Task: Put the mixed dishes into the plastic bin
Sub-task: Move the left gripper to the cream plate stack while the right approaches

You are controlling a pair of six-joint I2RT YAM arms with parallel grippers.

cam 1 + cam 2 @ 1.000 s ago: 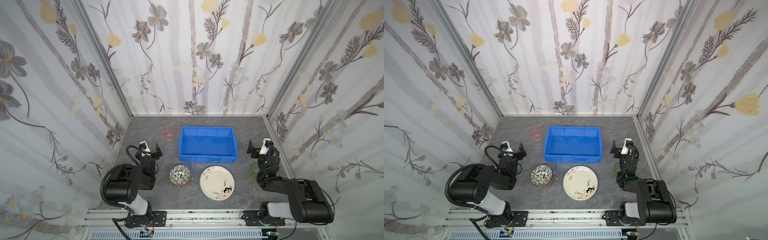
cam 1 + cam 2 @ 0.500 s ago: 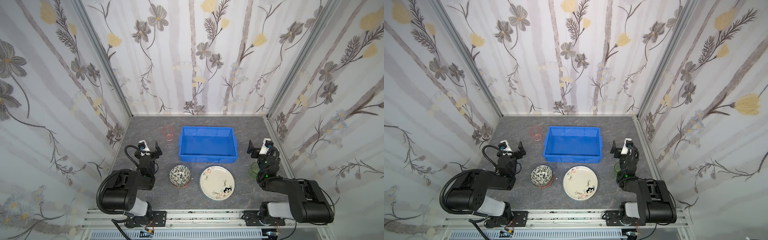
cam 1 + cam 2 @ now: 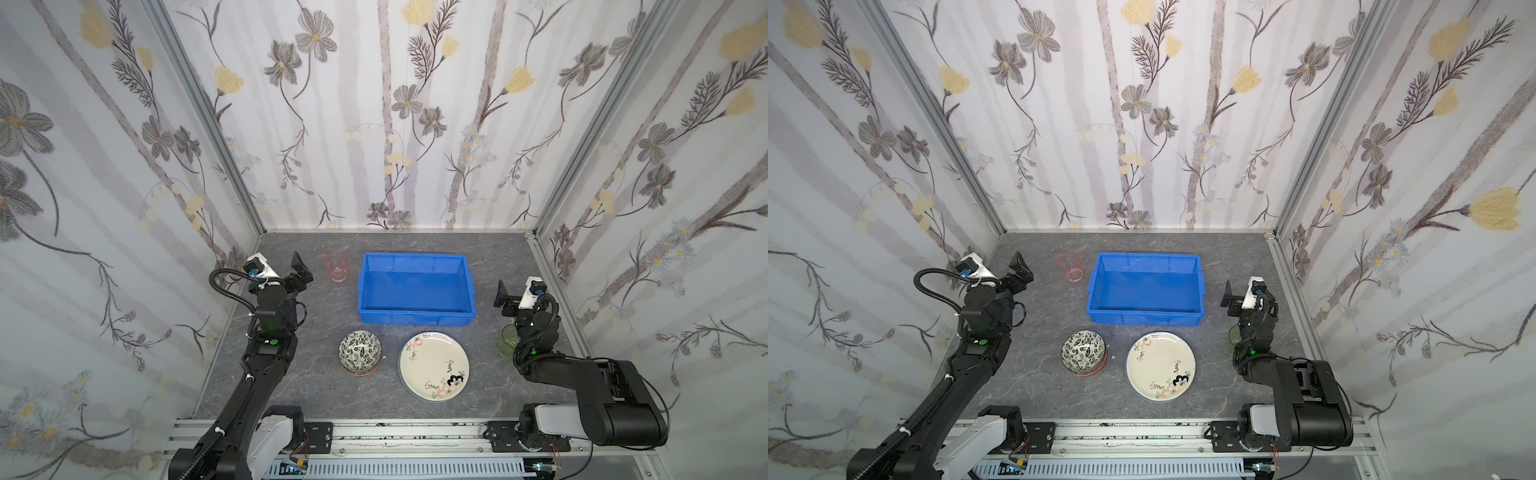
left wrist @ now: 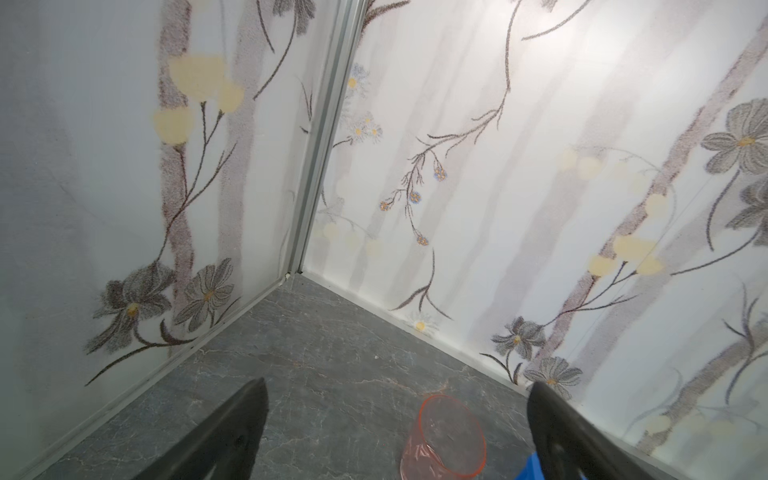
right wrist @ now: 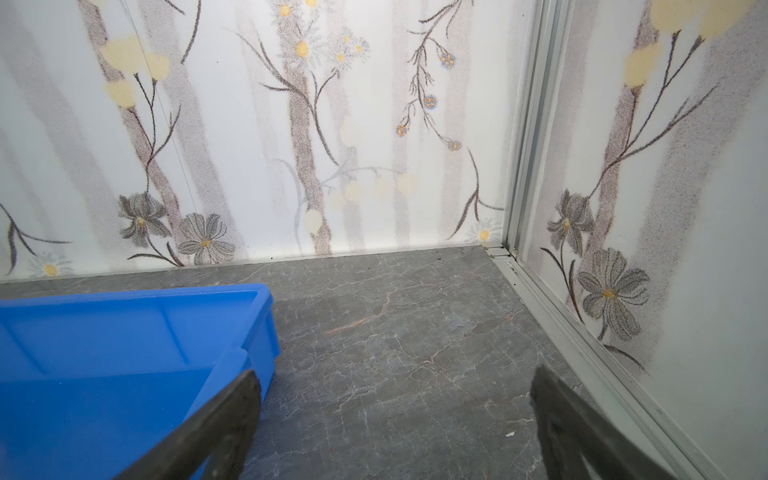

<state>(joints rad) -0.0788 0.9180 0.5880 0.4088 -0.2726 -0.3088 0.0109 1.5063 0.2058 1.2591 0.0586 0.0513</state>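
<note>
Since a second ago the left arm has unfolded and stretched forward, carrying the left gripper [image 3: 302, 270] away from the front rail toward the translucent pink cup [image 3: 336, 266]. The right arm and the dishes have not shifted.

Nearest the rail, on the grey marbled tabletop [image 3: 316, 386], the cream round plate [image 3: 434, 365] lies on another plate of which only a pale rim shows. Just to its left, the black-and-white leaf-patterned bowl [image 3: 360, 352] sits nested in a red-rimmed one. Bare table runs in front of both and to the left of the bowl. The translucent green cup [image 3: 505, 344] stands by the right arm, partly hidden behind it.

Past them the bright blue rectangular plastic bin [image 3: 415, 318] stands empty, with open strips to the right and back walls. The right gripper [image 3: 510, 296] hovers beside its right end, jaws spread wide, holding nothing. The left gripper's jaws are likewise fully apart and empty. The pink cup stands upright ahead of it, untouched, just off the bin's far left corner.
</note>
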